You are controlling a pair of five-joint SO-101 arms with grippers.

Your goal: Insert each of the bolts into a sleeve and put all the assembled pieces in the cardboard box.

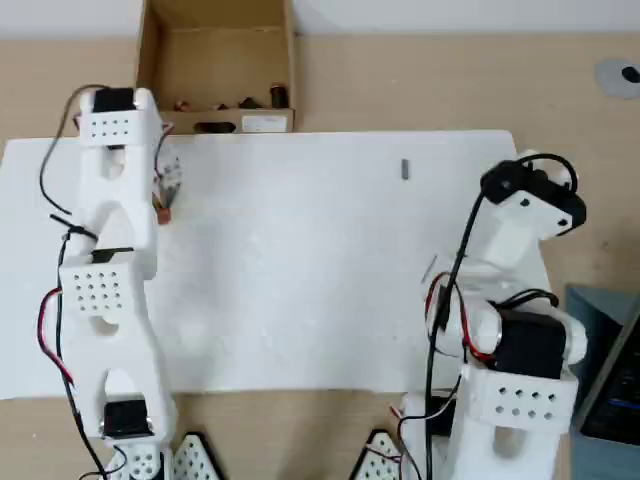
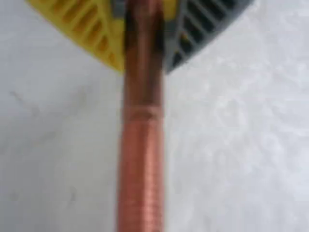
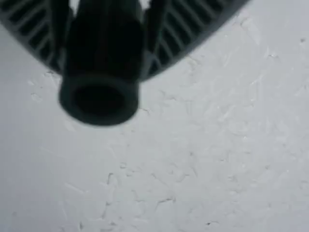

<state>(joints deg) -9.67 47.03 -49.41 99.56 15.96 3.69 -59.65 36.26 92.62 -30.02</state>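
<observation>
Over the white desk, the left pincer pinches a copper bolt, the right pincer a dark sleeve. Any misalignment at mating could lever either piece loose.

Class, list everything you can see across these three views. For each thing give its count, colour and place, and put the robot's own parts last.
bolt: one, copper, held over the white board
sleeve: one, black, open end showing, held over the white board
cardboard box: one, brown, past the board's far edge
pieces: several, dark and copper, inside the box by its near wall; count unclear
grey piece: one, small, lying on the board near its far edge
white board: one, on the table
table: one, tan
left gripper: one, yellow and grey fingers, clamped on the bolt
right gripper: one, dark fingers, clamped on the sleeve
arms: two, white, either side of the board
</observation>
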